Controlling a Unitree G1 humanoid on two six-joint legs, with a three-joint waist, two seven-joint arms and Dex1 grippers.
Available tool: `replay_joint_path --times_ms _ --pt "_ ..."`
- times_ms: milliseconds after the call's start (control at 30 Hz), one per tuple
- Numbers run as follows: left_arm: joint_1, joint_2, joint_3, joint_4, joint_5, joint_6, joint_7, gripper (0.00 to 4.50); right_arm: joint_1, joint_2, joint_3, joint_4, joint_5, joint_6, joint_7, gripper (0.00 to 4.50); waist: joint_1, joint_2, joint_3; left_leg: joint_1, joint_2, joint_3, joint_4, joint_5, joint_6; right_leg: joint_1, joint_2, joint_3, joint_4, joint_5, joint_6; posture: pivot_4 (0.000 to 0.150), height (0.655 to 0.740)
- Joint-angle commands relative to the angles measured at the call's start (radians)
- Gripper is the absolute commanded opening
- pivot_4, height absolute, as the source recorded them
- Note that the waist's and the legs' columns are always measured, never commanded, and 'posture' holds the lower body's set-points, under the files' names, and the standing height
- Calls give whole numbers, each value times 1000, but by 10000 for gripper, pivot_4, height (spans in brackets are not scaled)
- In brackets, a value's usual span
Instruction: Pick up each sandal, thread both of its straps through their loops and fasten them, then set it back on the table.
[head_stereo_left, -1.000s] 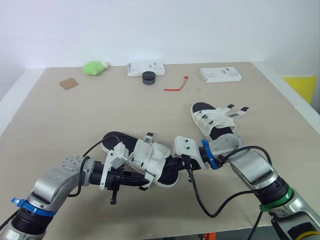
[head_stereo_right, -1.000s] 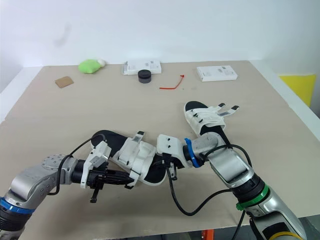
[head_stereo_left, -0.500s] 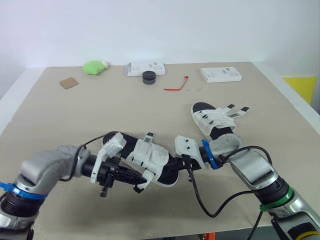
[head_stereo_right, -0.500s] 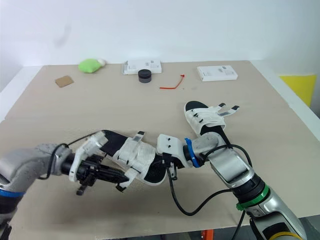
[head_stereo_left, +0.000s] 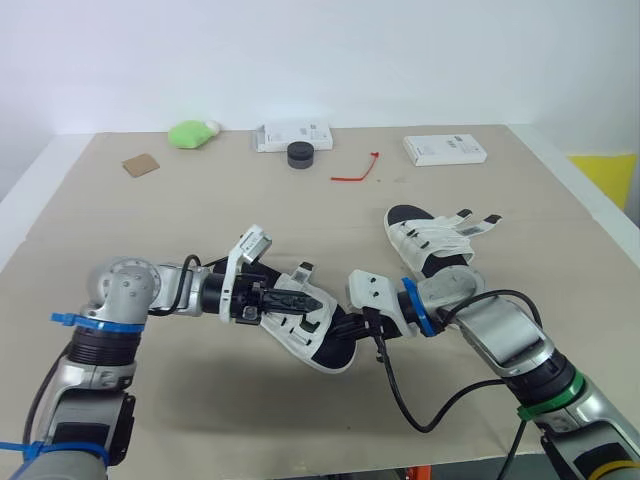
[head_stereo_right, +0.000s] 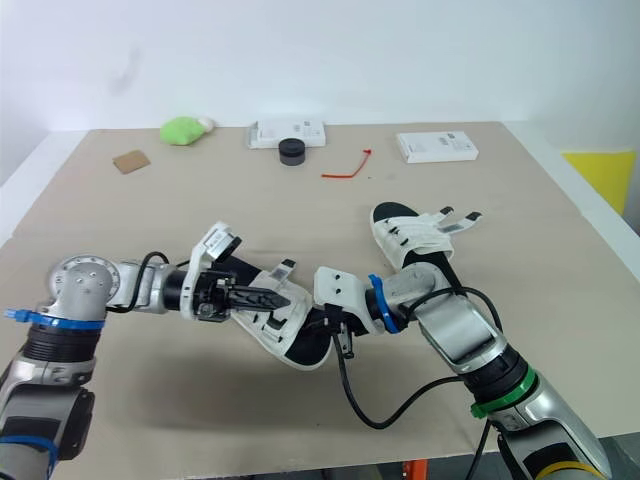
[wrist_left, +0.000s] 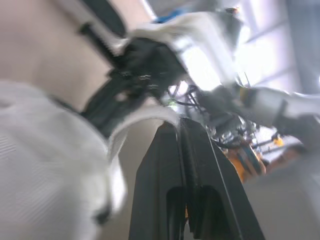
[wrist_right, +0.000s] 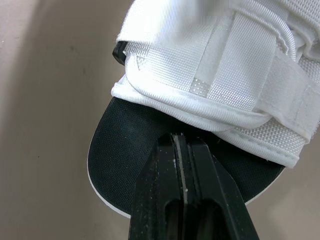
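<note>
A black-soled sandal with white straps (head_stereo_left: 312, 322) lies tilted at the table's near middle, between my two grippers. My left gripper (head_stereo_left: 300, 298) reaches in from the left and lies over its white upper, fingers shut on a strap (wrist_left: 150, 114). From the right, my right gripper (wrist_right: 179, 136) is shut, its tips on the black insole (wrist_right: 125, 150). The second sandal (head_stereo_left: 432, 242) rests flat on the table behind and to the right, with its strap ends loose and sticking out to the right.
Along the far edge sit a green lump (head_stereo_left: 190, 133), a white box (head_stereo_left: 292, 135), a black round cap (head_stereo_left: 299, 153), a red tie (head_stereo_left: 353, 172), another white box (head_stereo_left: 445, 149) and a brown card (head_stereo_left: 138, 165). Cables hang from both wrists.
My left arm has swung from below the near sandal up and over it, its gripper now on the white upper. The sandal lies about where it did. The right gripper has kept its place.
</note>
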Motion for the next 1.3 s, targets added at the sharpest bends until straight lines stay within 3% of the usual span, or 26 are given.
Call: replay_joint_path --times_ms 33,167,633,667,700,833,867,1000,1033,1300 --pt "-48 -78 30 147 92 -1 120 387 63 -29 69 22 -34 43 -7 0 1 1 -1 0 0 0 0 0 0 0 0 0 0 0 0 1500 7400" --pt "-89 -148 82 260 143 -8 203 387 81 -34 64 3 -30 53 -19 0 3 2 -3 2 -3 -3 3 1 -1 5 -2 -2 0 1 2 1500 7400" --pt "-81 -207 84 256 232 48 255 387 99 -34 57 -22 -17 75 -52 0 2 2 -9 2 -9 -5 3 5 -5 6 -7 -3 -1 3 7 1500 7400" --pt "-80 -209 82 253 238 54 257 6379 99 -34 56 -23 -17 76 -53 0 2 2 -9 2 -9 -5 3 5 -5 7 -7 -3 -1 3 7 1500 7400" --pt "-80 -210 82 252 240 59 255 6379 98 -33 56 -22 -16 76 -53 0 2 3 -10 2 -9 -5 3 5 -5 7 -8 -3 -1 3 7 1500 7400" --pt "-97 -229 108 254 244 88 261 20184 96 -29 55 -20 -15 79 -54 0 2 1 -11 2 -11 -6 3 5 -5 7 -10 -3 -1 2 8 1500 7400" --pt "-103 -237 119 264 251 95 274 26624 98 -30 54 -22 -15 79 -54 0 2 1 -11 2 -12 -6 3 5 -5 8 -11 -4 -1 2 8 1500 7400" --pt "-121 -254 135 285 275 112 298 42701 98 -30 54 -20 -16 78 -54 0 2 1 -12 7 -16 -8 3 7 -3 8 -14 -5 -1 2 10 1500 7400" --pt "-127 -259 143 293 283 110 309 44400 98 -30 54 -19 -17 79 -54 0 2 1 -12 9 -17 -8 3 7 -2 11 -16 -6 -2 2 11 1500 7400" --pt "-215 -282 249 386 303 29 364 44400 99 -28 53 -19 -20 76 -50 0 2 0 -12 13 -20 -12 1 9 -2 21 -20 -8 -16 4 13 1500 7400"
